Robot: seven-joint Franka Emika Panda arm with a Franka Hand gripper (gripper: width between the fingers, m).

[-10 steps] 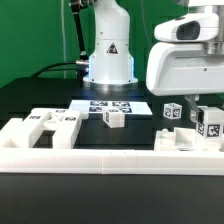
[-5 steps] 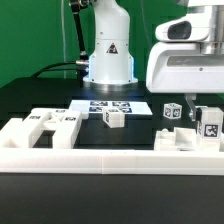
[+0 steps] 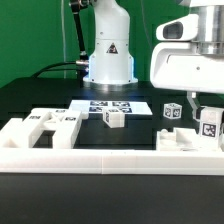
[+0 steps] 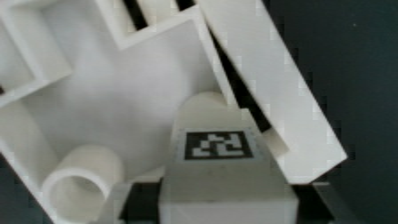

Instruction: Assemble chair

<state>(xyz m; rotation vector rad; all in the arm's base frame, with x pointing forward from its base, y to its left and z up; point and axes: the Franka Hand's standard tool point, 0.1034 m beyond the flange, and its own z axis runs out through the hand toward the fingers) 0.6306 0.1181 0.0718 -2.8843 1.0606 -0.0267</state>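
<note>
White tagged chair piece (image 4: pixel 222 150) in the closed gripper (image 3: pixel 207 118), close beside the edge of the slotted panel (image 4: pixel 107 110)

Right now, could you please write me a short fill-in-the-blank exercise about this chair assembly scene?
1. The pincer is ___ on a tagged chair part.
2. The slotted panel lies toward the exterior view's ___.
3. The table under the parts is ___ in colour.
Missing words: shut; right; black.
</note>
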